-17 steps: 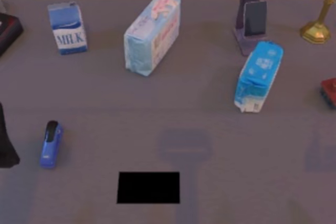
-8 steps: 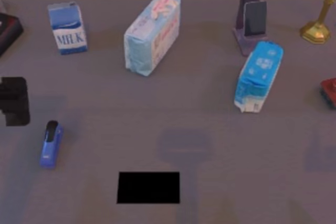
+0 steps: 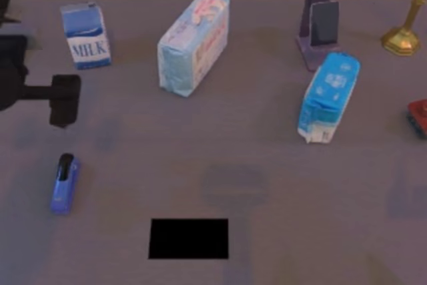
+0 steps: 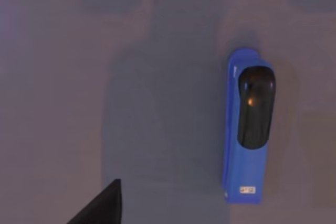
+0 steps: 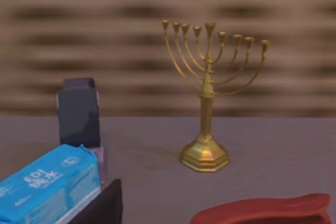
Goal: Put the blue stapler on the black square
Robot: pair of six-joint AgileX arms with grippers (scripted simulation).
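My left gripper (image 3: 65, 100) hangs beyond the stapler (image 3: 65, 183), toward the milk carton (image 3: 86, 35); I can't tell its finger state. Stapler lies flat on the table, left of the black square (image 3: 189, 238), apart from it.

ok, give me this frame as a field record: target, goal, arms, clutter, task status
target: blue stapler, lying flat near the table's left edge, untouched
goal: black square, front centre, nothing on it
left arm: left gripper above the table, between the milk carton and the stapler, holding nothing
right arm: out of the top view
clutter: white-blue pack, blue pack, dark holder, gold menorah, red object
status: stapler not grasped, apart from the square
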